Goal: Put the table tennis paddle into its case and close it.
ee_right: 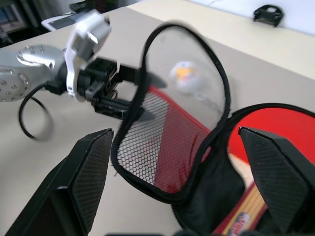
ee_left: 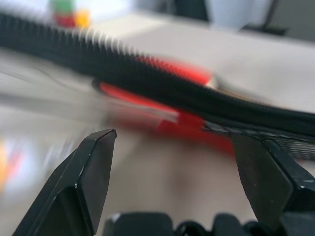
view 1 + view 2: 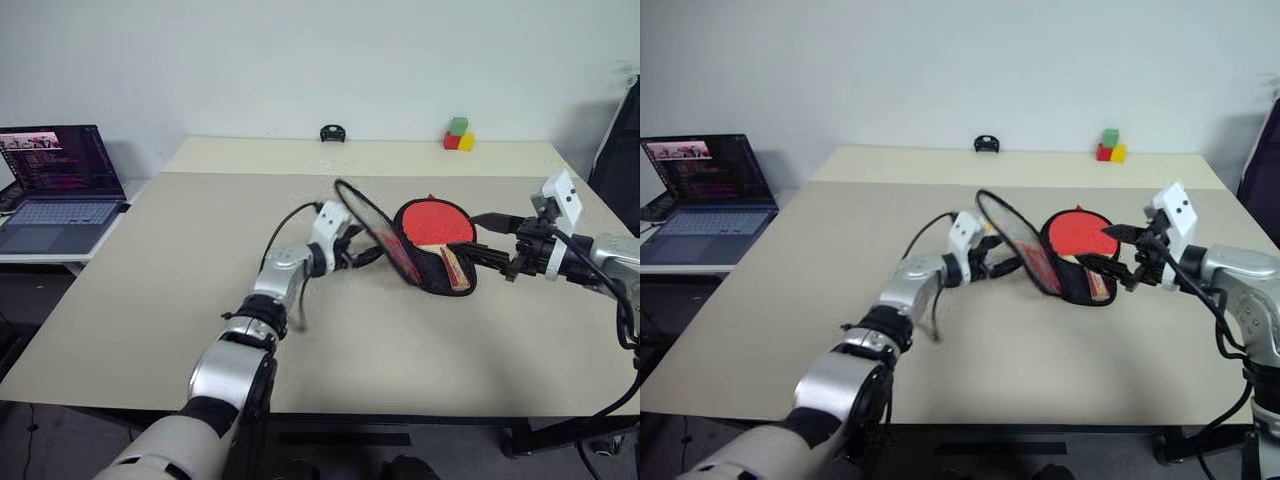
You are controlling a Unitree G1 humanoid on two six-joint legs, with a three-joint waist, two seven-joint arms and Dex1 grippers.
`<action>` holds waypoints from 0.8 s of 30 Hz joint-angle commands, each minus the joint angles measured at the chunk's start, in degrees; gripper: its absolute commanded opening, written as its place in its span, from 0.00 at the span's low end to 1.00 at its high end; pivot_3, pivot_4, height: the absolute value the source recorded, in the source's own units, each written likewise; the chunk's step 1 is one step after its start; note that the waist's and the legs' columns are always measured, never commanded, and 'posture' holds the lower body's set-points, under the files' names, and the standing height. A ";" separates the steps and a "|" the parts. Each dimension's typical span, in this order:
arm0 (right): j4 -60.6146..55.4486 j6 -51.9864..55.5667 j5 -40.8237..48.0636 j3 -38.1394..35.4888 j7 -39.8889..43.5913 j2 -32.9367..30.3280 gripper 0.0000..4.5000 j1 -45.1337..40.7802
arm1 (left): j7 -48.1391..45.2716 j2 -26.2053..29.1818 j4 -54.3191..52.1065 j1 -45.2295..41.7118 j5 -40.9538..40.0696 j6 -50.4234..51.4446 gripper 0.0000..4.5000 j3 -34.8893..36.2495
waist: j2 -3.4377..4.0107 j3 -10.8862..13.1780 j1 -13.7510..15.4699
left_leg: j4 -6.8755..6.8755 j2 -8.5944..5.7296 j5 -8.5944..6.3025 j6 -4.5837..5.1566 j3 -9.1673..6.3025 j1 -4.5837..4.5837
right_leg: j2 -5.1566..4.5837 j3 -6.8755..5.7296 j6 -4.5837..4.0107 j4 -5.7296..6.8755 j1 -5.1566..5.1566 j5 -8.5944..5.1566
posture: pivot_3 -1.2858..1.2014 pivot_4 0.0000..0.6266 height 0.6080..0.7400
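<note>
The case (image 3: pixel 440 280) lies open on the table, its black-lined lower half flat. Its lid (image 3: pixel 375 232), with a mesh pocket (image 1: pixel 157 132) and black zipper edge, stands tilted upright. The table tennis paddle (image 3: pixel 436 222) rests in the lower half, red face up, with its wooden handle (image 3: pixel 456 266) pointing toward the near edge. My left gripper (image 3: pixel 368 256) is open against the lid's outer side, and the zipper edge (image 2: pixel 162 83) crosses just beyond its fingers. My right gripper (image 3: pixel 488 242) hangs open just right of the case, above the handle, holding nothing.
An open laptop (image 3: pixel 60 185) sits on a side table at the left. Red, green and yellow blocks (image 3: pixel 458 136) and a small black object (image 3: pixel 332 133) stand along the far edge of the table (image 3: pixel 150 300).
</note>
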 commanded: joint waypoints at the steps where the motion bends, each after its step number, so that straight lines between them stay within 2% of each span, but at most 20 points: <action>1: -2.46 -0.54 0.97 -2.41 -1.04 -1.42 0.99 -0.20 | -0.93 -3.32 0.98 -4.72 -1.19 -2.01 0.89 1.01 | -0.01 0.00 -0.01 | 0.00 0.00 0.00 0.00 0.01 0.00 | 0.00 0.00 0.00 -0.01 0.00 0.00 | 0.52 0.24 1.00; 9: -2.61 -0.26 0.52 -2.59 -4.32 -1.53 0.99 1.00 | 2.24 -7.21 6.95 -8.83 0.32 -4.58 0.89 1.52 | -0.03 0.02 -0.29 | -0.01 0.01 0.00 0.01 0.04 0.07 | 0.01 0.04 0.02 0.05 0.00 -0.01 | 0.52 0.24 1.00; 15: 0.36 -0.14 -0.10 -1.49 -6.95 -0.15 0.99 0.70 | 0.34 -5.11 4.53 -7.10 -0.68 -5.17 0.89 2.81 | -0.04 0.03 -0.29 | -0.01 -0.02 0.00 0.01 0.04 0.06 | 0.00 0.04 0.02 0.05 0.00 -0.01 | 0.52 0.24 1.00; 20: 7.37 -1.23 -3.33 2.64 -8.81 1.58 0.99 -1.71 | -4.38 -0.62 -5.27 -0.37 -2.11 -2.35 0.89 2.78 | -0.02 0.01 -0.65 | -0.01 0.01 0.01 0.00 0.05 0.08 | 0.00 0.14 0.02 0.08 -0.01 -0.01 | 0.52 0.24 1.00; 24: 16.49 -2.49 -6.45 5.02 -9.34 2.87 0.99 -6.19 | -8.90 5.17 -21.93 9.31 -4.33 6.17 0.89 1.81 | 0.02 0.01 -1.22 | -0.02 0.02 0.01 -0.01 0.09 0.12 | 0.00 0.24 0.01 0.10 -0.04 0.00 | 0.52 0.24 1.00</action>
